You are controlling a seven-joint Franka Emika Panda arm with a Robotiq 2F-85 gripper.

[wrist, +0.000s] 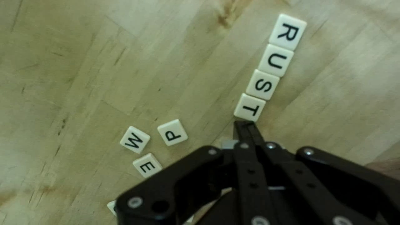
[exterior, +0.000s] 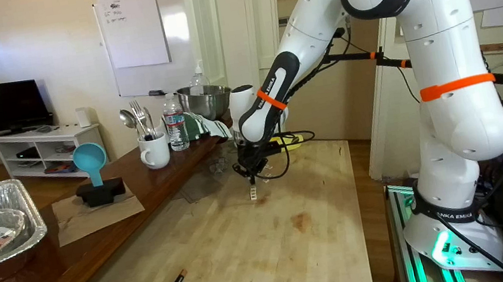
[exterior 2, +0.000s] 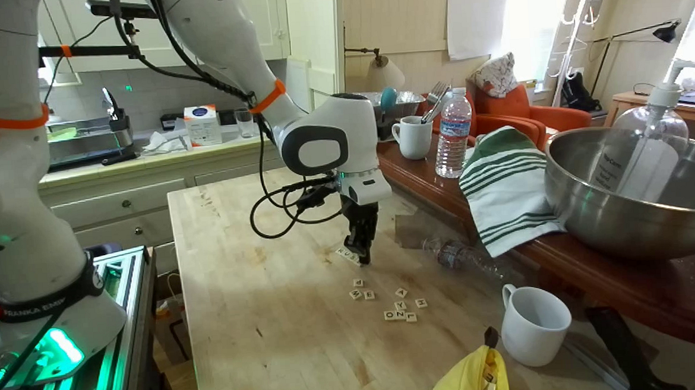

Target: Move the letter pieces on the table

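Observation:
White letter pieces lie on the pale wooden table (exterior: 249, 252). In the wrist view, R (wrist: 287, 32), U (wrist: 276, 60), S (wrist: 262, 85) and T (wrist: 250, 107) form a touching row. P (wrist: 172, 132), M or W (wrist: 135, 139) and E (wrist: 147, 165) lie loose to the left. More tiles, such as Y (exterior 2: 400, 305) and H (exterior 2: 421, 303), show in an exterior view. My gripper (wrist: 245, 123) is shut, its fingertips together at the outer edge of T, with nothing seen between them. It points down at the row's end in both exterior views (exterior: 252, 180) (exterior 2: 364, 258).
A battery (exterior: 178, 279) lies on the table. A white mug (exterior 2: 536, 325), a yellow pouch (exterior 2: 470, 376), a black-handled utensil (exterior 2: 629, 349) and a clear bottle (exterior 2: 452, 255) lie beyond the tiles. The brown side counter (exterior: 109, 229) runs alongside, holding a metal bowl (exterior 2: 640, 221).

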